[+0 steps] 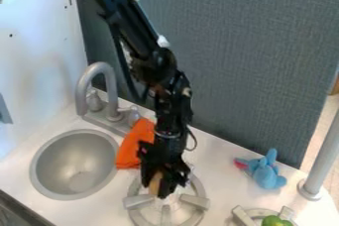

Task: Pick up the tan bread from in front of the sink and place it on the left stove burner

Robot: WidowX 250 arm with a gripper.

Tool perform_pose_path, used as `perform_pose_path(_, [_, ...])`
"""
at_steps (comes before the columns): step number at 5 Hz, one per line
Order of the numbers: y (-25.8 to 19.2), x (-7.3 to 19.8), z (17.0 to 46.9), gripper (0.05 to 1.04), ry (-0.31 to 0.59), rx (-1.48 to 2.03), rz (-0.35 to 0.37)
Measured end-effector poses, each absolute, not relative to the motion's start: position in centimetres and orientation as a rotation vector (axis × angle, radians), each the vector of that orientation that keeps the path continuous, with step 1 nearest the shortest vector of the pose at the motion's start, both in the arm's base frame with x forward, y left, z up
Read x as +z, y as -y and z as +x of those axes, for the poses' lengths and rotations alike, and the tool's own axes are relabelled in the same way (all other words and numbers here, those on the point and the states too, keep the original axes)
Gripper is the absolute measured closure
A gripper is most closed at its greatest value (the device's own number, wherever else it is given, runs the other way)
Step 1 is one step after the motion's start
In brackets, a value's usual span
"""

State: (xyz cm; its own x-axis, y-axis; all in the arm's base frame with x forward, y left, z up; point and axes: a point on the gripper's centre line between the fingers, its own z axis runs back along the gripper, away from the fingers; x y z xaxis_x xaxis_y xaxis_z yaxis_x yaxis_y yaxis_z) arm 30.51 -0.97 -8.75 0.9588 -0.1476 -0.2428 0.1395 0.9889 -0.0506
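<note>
Pinching a tan thing [155,183] in the gripper [159,189], over a burner [195,201]. With an orange cloth [134,143] close behind, sink [69,158] and faucet [82,88] to the left, blue toy [267,174] to the right, near a green thing [273,221] on another burner [242,215].

Above a round grey toy burner [195,201], the black robot gripper [159,184] holds a small tan object [155,184] in its jaws. Orange cloth [136,145] lies beside the round metallic sink [69,160]; a blue plush toy [267,175] sits near the worktop's [222,163] back edge.
</note>
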Motion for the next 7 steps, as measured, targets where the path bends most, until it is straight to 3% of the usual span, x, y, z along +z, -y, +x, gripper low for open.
perform_pose_path(2, [2.6, -10.6, 30.7, 0.471, -0.335, -0.159, 0.017])
perform_pose_path(3, [2.6, -10.4, 30.4, 0.218, -0.319, -0.137, 0.041])
perform_pose_path(4, [2.6, -8.6, 28.3, 0.079, -0.279, -0.135, 0.013])
perform_pose_path(5, [1.9, -4.9, 28.4, 0.08, -0.16, -0.12, -0.04])
perform_pose_path(7, [-0.3, 0.6, 27.7, 0.083, -0.023, -0.099, -0.045])
